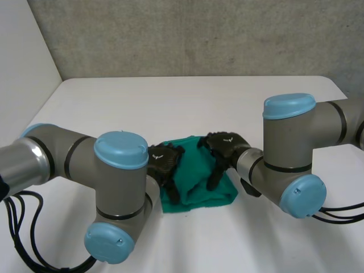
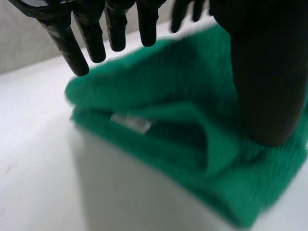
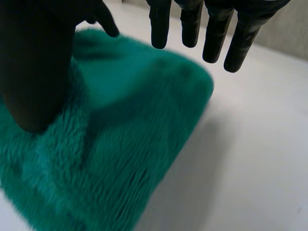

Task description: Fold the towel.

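1. Left hand (image 2: pixel 267 86) fingers: in the left wrist view the fingers (image 2: pixel 82 53) are straight and spread, and they close on nothing. They hover just over the far edge of the towel (image 2: pixel 178 110). The thumb appears to rest on the cloth nearer the camera. Judgement: this is a flat pressing or releasing posture, not a pinch.
2. Right hand (image 3: pixel 33 72) fingers: in the right wrist view the fingers (image 3: pixel 238 43) are likewise extended, apart, and holding nothing. Their tips hang above the rounded corner of the towel (image 3: pixel 134 125). The thumb appears to sit on the pile.
3. Hands in the head view: the left hand (image 1: pixel 165 162) lies at the towel's left edge and the right hand (image 1: pixel 224 147) over its upper right part. Both are palm down and close together at the centre of the frame. Judgement: they bracket the cloth so that the fold is held flat from both sides.
4. Towel (image 1: pixel 196 176): green, and already a compact layered bundle. A white label (image 2: pixel 131 123) shows at a folded edge. It lies just below the centre of the frame. Judgement: the folding is largely complete.
5. Table (image 1: pixel 170 102): white, and it carries the towel.
6. Arms: the left arm (image 1: pixel 116 187) enters from the lower left and the right arm (image 1: pixel 290 153) from the right.
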`<state>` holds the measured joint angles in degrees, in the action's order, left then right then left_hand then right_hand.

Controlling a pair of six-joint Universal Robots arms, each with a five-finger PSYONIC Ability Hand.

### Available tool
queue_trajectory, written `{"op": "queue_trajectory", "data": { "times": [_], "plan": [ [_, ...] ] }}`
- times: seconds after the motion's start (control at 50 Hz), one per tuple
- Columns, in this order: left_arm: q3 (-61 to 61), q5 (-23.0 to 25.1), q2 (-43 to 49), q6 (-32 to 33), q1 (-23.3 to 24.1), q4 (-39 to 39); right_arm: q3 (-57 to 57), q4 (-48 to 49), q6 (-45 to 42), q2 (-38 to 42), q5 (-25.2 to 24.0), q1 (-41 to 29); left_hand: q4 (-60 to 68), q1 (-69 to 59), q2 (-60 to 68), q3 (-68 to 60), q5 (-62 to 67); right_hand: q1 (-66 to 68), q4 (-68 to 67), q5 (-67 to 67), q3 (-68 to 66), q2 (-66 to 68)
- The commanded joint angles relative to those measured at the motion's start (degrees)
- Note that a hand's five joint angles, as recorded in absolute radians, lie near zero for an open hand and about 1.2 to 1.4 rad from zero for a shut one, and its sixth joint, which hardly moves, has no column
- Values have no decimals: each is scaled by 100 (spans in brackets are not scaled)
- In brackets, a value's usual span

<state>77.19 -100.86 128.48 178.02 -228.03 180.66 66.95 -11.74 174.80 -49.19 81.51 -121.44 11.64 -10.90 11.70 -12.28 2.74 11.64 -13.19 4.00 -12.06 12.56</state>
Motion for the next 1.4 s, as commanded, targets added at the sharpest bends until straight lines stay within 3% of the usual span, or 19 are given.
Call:
{"op": "queue_trajectory", "data": {
  "times": [0.02,0.28,0.38,0.54,0.64,0.76,0.92,1.08,1.2,1.4],
  "plan": [
    [103,-390,-208,92,-127,-144,46,-232,-8,-46,-38,103,43,-117,37,21,-68,-164,319,-400,206,-256],
    [78,-303,-1343,224,-101,-127,924,-232,-16,-1837,-179,691,-8,-66,-14,72,-118,-164,319,-400,206,-256],
    [-440,170,-1230,110,-4,-118,1075,-179,-51,-2261,-153,1148,110,-184,104,-46,-1,-164,319,-400,206,-256],
    [-1223,304,-96,-48,286,-180,978,-144,-96,-2157,-179,1246,144,-218,137,-80,33,-164,319,-400,206,-256],
    [-1320,58,317,-13,277,-197,707,-127,-96,-1410,-179,1149,177,-251,171,-113,67,-164,319,-400,206,-256],
    [-883,-635,292,83,137,-364,285,-127,-69,-803,-188,491,94,-168,87,-30,-17,-164,319,-400,206,-256],
    [102,-733,-174,627,-48,-400,-111,-135,-78,-109,-197,-37,-41,-33,-48,105,-152,-164,319,-400,206,-256],
    [315,-707,-210,681,-66,-365,-278,-135,-157,436,-48,-143,-92,18,-98,156,-202,-164,319,-400,206,-256],
    [253,-672,-253,681,-66,-338,-296,-127,-298,332,198,-90,-109,34,-115,173,-219,-164,319,-400,206,-256],
    [-177,-532,-1263,672,-215,-382,-94,277,-219,-1381,339,181,-109,35,-115,173,-219,-164,319,-400,206,-256]
  ]
}}
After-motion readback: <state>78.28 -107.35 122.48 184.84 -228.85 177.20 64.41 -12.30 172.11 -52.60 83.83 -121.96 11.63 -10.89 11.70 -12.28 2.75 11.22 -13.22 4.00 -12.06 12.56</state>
